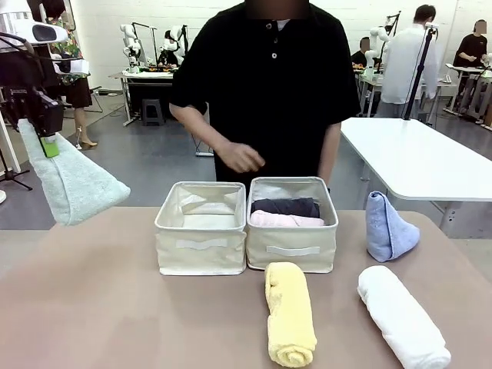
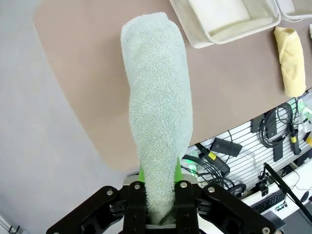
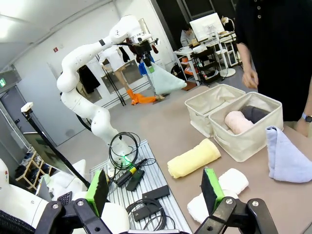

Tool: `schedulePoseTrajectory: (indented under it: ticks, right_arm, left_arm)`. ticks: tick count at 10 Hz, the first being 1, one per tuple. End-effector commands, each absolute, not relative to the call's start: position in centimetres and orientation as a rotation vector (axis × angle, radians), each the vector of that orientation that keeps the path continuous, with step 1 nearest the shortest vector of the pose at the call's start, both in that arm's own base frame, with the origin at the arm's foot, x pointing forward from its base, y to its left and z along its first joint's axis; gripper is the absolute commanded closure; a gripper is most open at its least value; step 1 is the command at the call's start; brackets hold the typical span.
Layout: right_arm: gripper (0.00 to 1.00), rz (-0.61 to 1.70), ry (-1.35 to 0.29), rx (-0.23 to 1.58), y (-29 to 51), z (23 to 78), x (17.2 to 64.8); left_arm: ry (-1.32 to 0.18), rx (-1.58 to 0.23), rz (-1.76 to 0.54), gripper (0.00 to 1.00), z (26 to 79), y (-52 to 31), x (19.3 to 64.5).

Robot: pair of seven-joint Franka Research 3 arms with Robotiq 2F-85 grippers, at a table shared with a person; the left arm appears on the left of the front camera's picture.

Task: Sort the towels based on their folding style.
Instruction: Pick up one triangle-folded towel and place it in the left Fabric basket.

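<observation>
Grey roll [image 1: 284, 206] and pink roll [image 1: 286, 221] are binned — left gripper [image 1: 48, 140] pinches the teal cone towel [image 1: 77, 184], right gripper [image 3: 153, 192] gapes empty, three more wait.

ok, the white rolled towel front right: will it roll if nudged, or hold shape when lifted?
Probably rolls if pushed sideways: the white rolled towel lies as a loose cylinder on the table. It may sag or unwind when lifted: the teal towel bends as it hangs from the left gripper. Likely light and squashy, judging by the thick terry.
</observation>
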State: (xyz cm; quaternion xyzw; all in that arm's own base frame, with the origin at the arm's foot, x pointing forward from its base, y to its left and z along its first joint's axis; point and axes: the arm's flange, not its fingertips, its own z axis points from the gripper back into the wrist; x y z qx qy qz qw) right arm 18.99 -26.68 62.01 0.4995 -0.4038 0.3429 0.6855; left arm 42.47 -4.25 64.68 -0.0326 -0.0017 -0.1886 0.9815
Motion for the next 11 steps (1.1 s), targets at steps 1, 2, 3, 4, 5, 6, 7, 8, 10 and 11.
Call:
schedulePoseTrajectory:
  ticks: [1,2,3,4,5,6,7,8,10,11]
  right_arm:
    - [0.00,0.767,-0.898,1.125,-26.6,62.0,19.1]
    - [0.00,0.767,-0.898,1.125,-26.6,62.0,19.1]
    - [0.00,0.767,-0.898,1.125,-26.6,62.0,19.1]
    - [0.00,0.767,-0.898,1.125,-26.6,62.0,19.1]
    - [0.00,0.767,-0.898,1.125,-26.6,62.0,19.1]
    - [0.00,0.767,-0.898,1.125,-26.6,62.0,19.1]
    - [0.00,0.767,-0.898,1.125,-26.6,62.0,19.1]
    - [0.00,0.767,-0.898,1.125,-26.6,62.0,19.1]
    - [0.00,0.767,-0.898,1.125,-26.6,62.0,19.1]
    - [0.00,0.767,-0.898,1.125,-26.6,62.0,19.1]
  left_arm:
    - [-0.025,-0.069,-0.379,0.96,64.2,-4.1,42.3]
    - [-0.003,-0.066,-0.380,0.81,64.7,-4.2,42.5]
    - [-0.102,-0.068,-0.561,0.81,67.2,-6.1,41.8]
    - [-0.145,-0.048,-0.763,0.81,69.2,-8.2,41.6]
    - [-0.156,0.011,-0.953,0.81,70.0,-10.3,41.5]
    - [-0.173,0.030,-1.147,0.81,70.2,-12.2,42.0]
    - [-0.188,0.051,-1.259,0.81,70.3,-13.9,42.7]
    - [-0.191,0.041,-1.345,0.81,70.5,-15.5,43.6]
    - [-0.202,0.079,-1.467,0.81,69.6,-19.1,45.3]
    - [-0.207,0.123,-1.482,0.81,68.7,-20.6,45.9]
